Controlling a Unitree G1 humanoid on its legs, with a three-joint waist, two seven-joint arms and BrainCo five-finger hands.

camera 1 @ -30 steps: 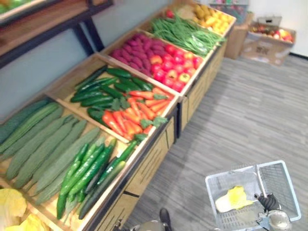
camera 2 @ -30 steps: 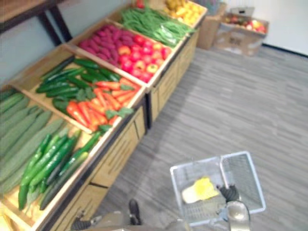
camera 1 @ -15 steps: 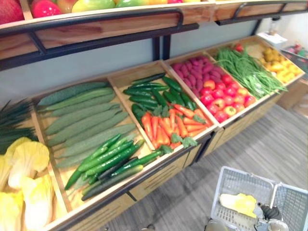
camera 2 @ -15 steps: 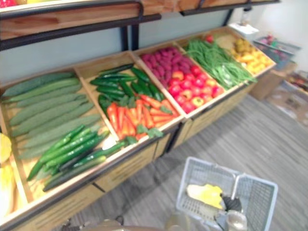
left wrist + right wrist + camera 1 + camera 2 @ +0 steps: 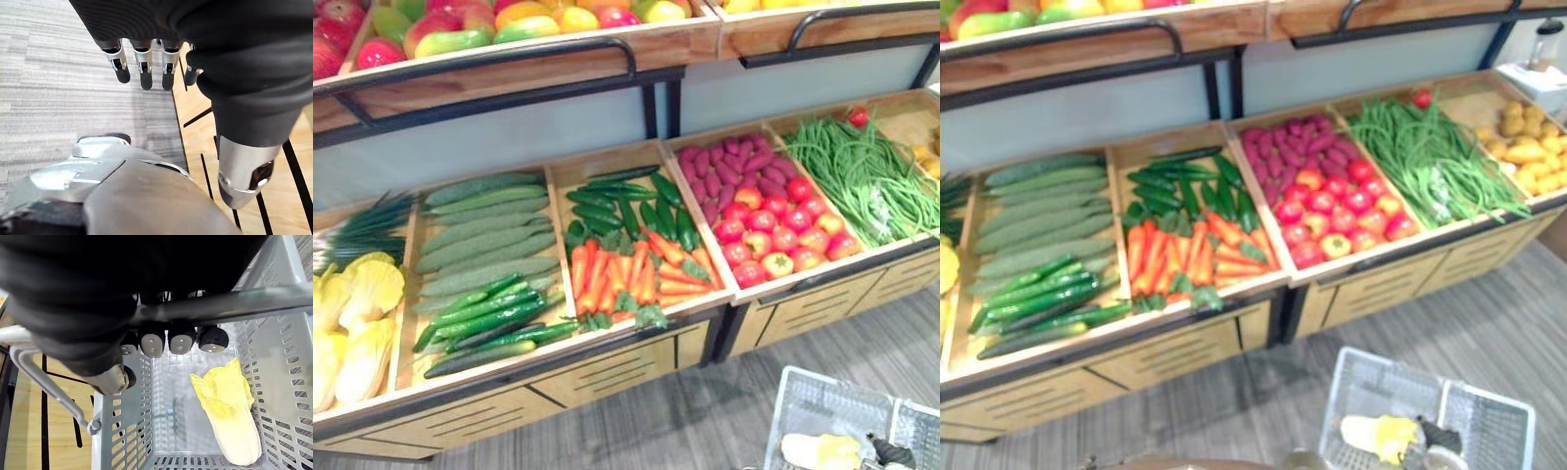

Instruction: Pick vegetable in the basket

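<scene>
A grey mesh basket (image 5: pixel 1367 377) hangs at the lower right, in front of the vegetable stand. One yellow-white cabbage (image 5: pixel 229 413) lies on its bottom, also seen as the cabbage (image 5: pixel 1378 435). My right hand (image 5: pixel 168 340) is shut on the basket's handle (image 5: pixel 225 302), its fingers curled over the bar. My left hand (image 5: pixel 143 63) hangs low beside the stand's wooden front, fingers straight and holding nothing. The stand's sloped bins hold light green cucumbers (image 5: pixel 487 315), carrots (image 5: pixel 625 279), dark cucumbers (image 5: pixel 626 201) and long pale gourds (image 5: pixel 480 230).
Further bins hold yellow cabbages (image 5: pixel 352 323), green onions (image 5: pixel 362 227), red and purple produce (image 5: pixel 759 220), green beans (image 5: pixel 862 176) and potatoes (image 5: pixel 1528 137). A fruit shelf (image 5: pixel 460 29) with a black rail overhangs the back of the bins. Grey floor lies in front.
The camera has swung so the stand now faces me squarely and the upper fruit shelf shows. The basket with the cabbage stays at the lower right, still held.
</scene>
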